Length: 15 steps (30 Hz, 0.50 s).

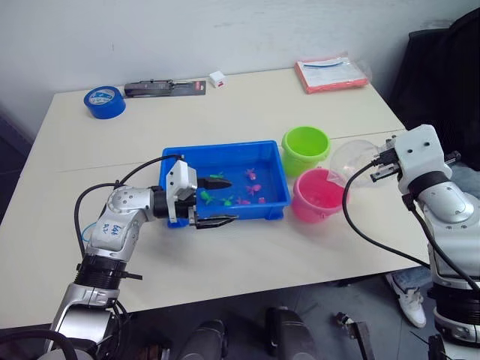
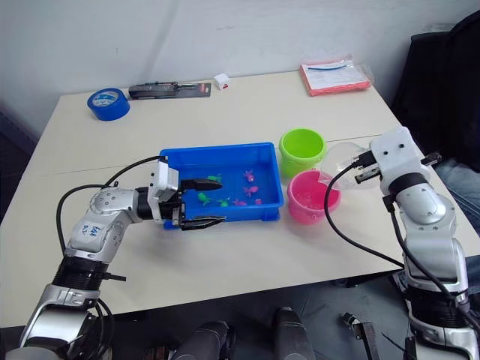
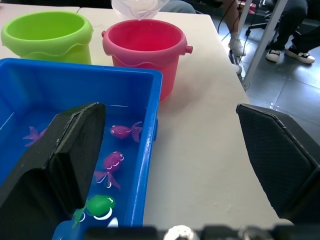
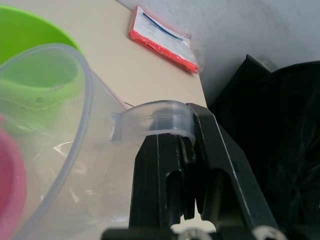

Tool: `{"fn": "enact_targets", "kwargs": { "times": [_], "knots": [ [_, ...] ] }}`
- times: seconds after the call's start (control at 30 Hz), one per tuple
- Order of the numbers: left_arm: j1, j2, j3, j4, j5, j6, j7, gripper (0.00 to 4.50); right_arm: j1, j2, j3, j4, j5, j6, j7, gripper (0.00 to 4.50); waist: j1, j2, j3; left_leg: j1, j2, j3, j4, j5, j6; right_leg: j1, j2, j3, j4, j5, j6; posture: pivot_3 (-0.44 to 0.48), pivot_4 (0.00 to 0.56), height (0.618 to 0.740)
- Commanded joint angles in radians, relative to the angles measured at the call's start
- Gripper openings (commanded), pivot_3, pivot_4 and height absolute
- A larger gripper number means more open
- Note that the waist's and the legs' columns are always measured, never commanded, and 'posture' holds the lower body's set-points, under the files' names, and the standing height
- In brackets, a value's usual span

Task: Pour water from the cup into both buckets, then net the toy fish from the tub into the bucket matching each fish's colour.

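Note:
My right gripper point(image 1: 381, 160) is shut on the handle of the clear cup point(image 1: 351, 159). The cup is tipped on its side, its lip over the pink bucket point(image 1: 318, 196). The lime green bucket point(image 1: 305, 148) stands just behind the pink one. Both are beside the right end of the blue tub point(image 1: 225, 146). Several pink and green toy fish point(image 1: 253, 189) lie in the tub's water. My left gripper point(image 1: 219, 201) is open at the tub's near left corner. One of its fingers point(image 3: 60, 160) is above the tub and the other finger point(image 3: 280, 155) is outside the front rim.
At the table's far side lie a blue tape roll point(image 1: 104, 101), a black packaged tool point(image 1: 165, 88), a small white cube point(image 1: 217, 78) and a red-edged packet point(image 1: 331, 73). A dark chair or coat point(image 1: 442, 75) stands off the right edge.

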Motion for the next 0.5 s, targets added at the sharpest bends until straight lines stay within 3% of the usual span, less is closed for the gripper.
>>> {"fn": "enact_targets", "kwargs": {
  "times": [0.03,0.27,0.5],
  "knots": [
    [-0.046,-0.011,0.064,0.018,-0.042,0.044,0.049,4.50,-0.066,0.033,-0.061,-0.037,0.045,0.061,-0.031,0.69,0.000,0.000,0.000,0.000,0.000,0.000,0.000,0.000,0.000,0.000,0.000,0.000,0.000,0.000,0.000,0.000,0.150,0.740],
    [-0.087,0.016,0.099,0.071,-0.006,0.091,0.134,4.50,-0.210,0.088,-0.031,0.067,0.055,0.137,-0.092,0.69,-0.002,0.000,0.000,-0.001,0.000,0.000,0.003,0.000,0.000,0.000,0.000,0.000,0.002,0.000,0.000,0.000,0.150,0.740],
    [-0.079,0.024,0.116,0.038,0.012,0.130,0.215,4.50,-0.343,0.112,0.050,0.239,0.004,0.091,-0.162,0.69,-0.003,0.000,0.000,-0.001,0.000,0.000,0.003,0.000,0.000,-0.001,0.000,-0.001,0.002,0.000,0.000,0.000,0.150,0.740]
  ]
}}
